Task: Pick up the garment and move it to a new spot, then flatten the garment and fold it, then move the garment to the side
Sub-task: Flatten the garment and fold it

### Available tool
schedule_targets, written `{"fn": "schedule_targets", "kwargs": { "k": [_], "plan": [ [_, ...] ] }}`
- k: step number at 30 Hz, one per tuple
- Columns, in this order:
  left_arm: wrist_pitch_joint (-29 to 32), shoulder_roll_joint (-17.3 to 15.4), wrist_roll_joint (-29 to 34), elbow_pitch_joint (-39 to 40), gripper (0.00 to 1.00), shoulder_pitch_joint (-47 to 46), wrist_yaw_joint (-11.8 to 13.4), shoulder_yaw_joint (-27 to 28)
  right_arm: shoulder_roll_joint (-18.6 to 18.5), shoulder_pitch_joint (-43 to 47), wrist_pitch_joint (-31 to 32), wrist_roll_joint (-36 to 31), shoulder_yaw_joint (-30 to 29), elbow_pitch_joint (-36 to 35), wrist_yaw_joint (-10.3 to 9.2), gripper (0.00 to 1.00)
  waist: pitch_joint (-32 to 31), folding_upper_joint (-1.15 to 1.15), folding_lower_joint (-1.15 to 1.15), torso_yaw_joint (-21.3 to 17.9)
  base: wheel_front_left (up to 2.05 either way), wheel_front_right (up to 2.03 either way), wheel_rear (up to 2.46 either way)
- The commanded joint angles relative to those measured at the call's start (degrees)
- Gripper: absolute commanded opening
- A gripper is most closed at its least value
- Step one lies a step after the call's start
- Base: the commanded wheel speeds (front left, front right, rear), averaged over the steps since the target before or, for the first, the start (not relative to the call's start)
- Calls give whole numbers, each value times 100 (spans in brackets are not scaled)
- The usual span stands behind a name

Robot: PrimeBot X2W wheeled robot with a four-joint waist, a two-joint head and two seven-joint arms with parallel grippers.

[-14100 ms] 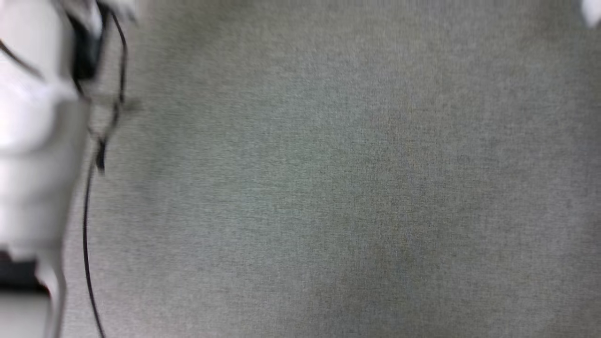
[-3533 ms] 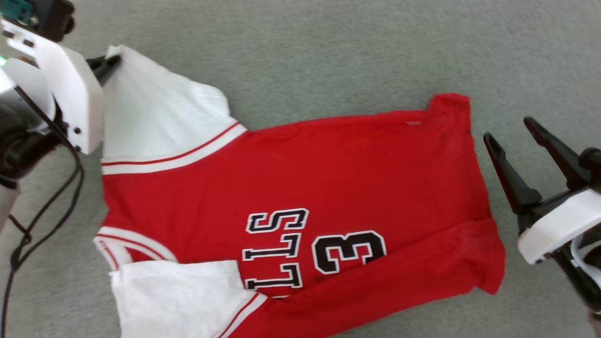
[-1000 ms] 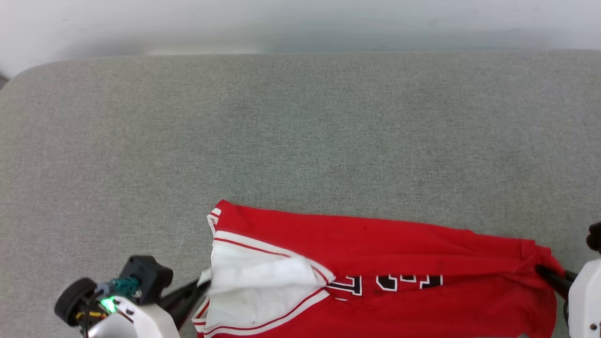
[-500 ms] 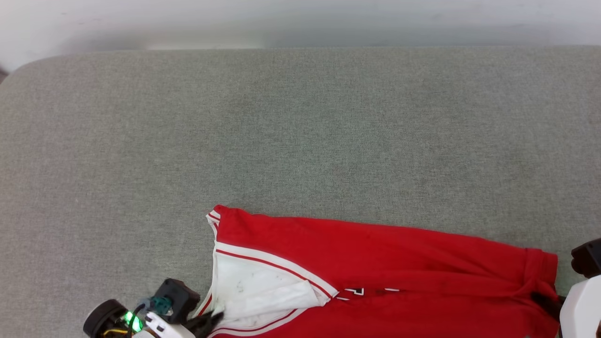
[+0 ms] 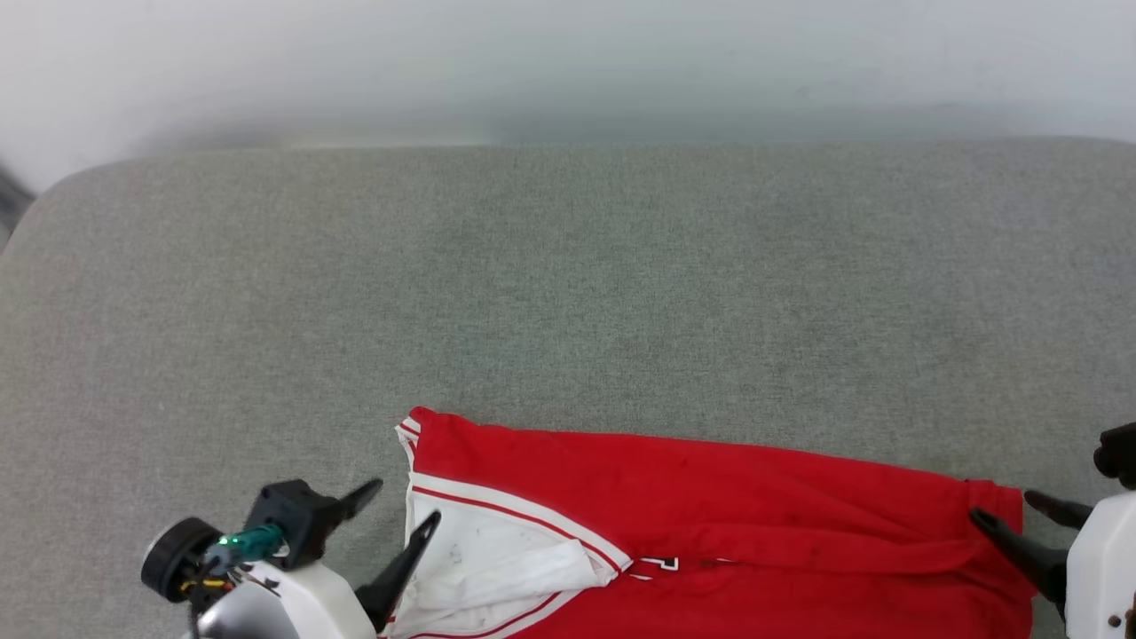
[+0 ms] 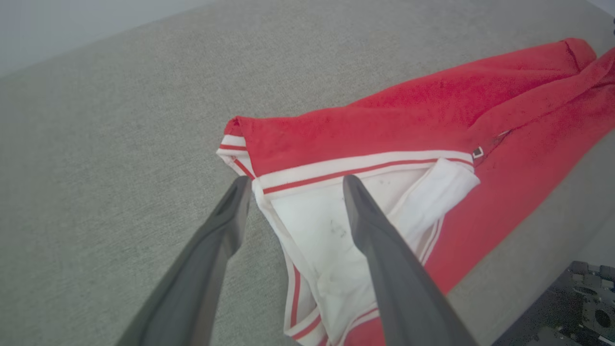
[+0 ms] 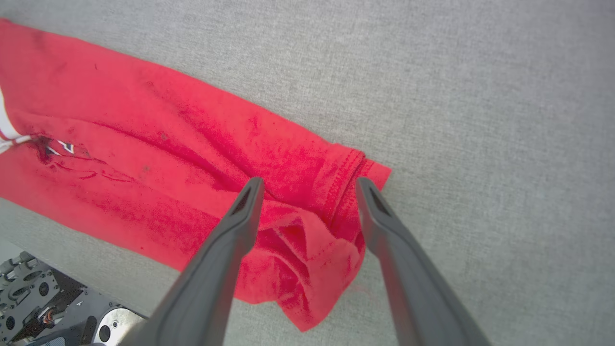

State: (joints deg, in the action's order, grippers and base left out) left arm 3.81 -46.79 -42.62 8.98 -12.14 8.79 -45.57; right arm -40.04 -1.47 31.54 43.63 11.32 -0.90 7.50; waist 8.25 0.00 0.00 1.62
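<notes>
The garment (image 5: 710,497), a red jersey with a white sleeve (image 5: 497,559) and striped trim, lies folded lengthwise along the near edge of the grey cushion. My left gripper (image 5: 399,508) stands open at the sleeve end. In the left wrist view its fingers straddle the sleeve's trimmed edge (image 6: 336,168) of the garment (image 6: 408,115), and the left gripper (image 6: 296,180) holds nothing. My right gripper (image 5: 1005,508) is open at the hem end. In the right wrist view the right gripper (image 7: 310,181) spreads over the bunched hem of the garment (image 7: 168,139) without pinching it.
The grey upholstered surface (image 5: 568,293) stretches far beyond the garment to a pale wall (image 5: 568,62). Its rounded left corner (image 5: 53,191) shows. Below the cushion's near edge, parts of the robot's metal base (image 7: 43,298) and dark base (image 6: 576,302) are visible.
Both grippers were shut on the garment's ends and now stand open, having let go. The garment has settled flat on the cushion. The head view has tilted slightly.
</notes>
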Motion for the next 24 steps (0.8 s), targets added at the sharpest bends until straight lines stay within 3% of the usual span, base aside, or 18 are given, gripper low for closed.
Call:
{"fn": "schedule_targets", "kwargs": {
  "k": [1,8,12,14,18,24],
  "plan": [
    [-91,14,-6,25,100,-26,42,46,46,-75,5,23,-35,-47,-3,100,-73,0,0,-21,0,0,0],
    [-1589,284,-44,104,100,237,616,912,584,56,153,-264,-719,-259,-3,100,-183,0,0,-54,0,0,0],
    [-1887,628,224,150,100,458,925,1498,1088,217,381,-641,-1229,-240,-3,100,-174,0,0,-36,0,0,0],
    [-1902,1012,562,392,100,542,1023,2126,1426,301,536,-824,-1552,-174,-3,100,-155,0,0,-18,0,0,0],
    [-1902,1741,1254,705,100,1030,872,3159,1976,406,874,-1106,-2063,-74,-2,100,-105,0,0,25,0,0,0],
    [-1904,2358,2061,650,100,1424,127,3918,2439,483,1083,-1466,-2466,171,-3,100,5,0,0,101,0,0,0]
  ]
}}
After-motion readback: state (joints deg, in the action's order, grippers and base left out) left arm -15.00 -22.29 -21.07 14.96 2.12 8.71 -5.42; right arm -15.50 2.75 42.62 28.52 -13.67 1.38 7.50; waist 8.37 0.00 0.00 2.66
